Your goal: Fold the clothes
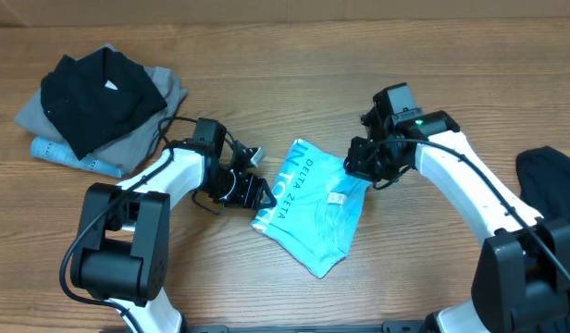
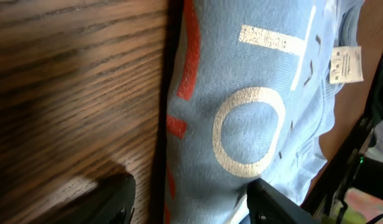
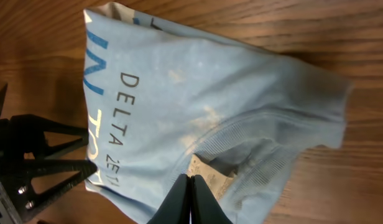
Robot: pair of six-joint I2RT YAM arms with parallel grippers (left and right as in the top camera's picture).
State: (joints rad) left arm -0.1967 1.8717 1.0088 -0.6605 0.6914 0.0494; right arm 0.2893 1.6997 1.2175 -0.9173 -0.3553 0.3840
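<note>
Wooden table point(image 1: 285, 55), overhead: the light blue T-shirt point(image 1: 308, 208) lies mid-table as a compact folded packet, well apart from the garment stack point(image 1: 100, 106) far left and a dark garment point(image 1: 553, 180) at the right edge.

Left wrist: the left claw point(image 2: 191, 208) stands apart, straddling the shirt's edge and gripping nothing.

Right wrist: the right claw point(image 3: 190, 199) is pressed together over the collar label point(image 3: 207, 177).

This shirt looks nearly done; the dark garment probably remains.

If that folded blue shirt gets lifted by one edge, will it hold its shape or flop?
Probably flop: the blue shirt is thin, wrinkled knit. Its stacked layers look loose, so they would likely fall open. Pushed, it may bunch on the table.
</note>
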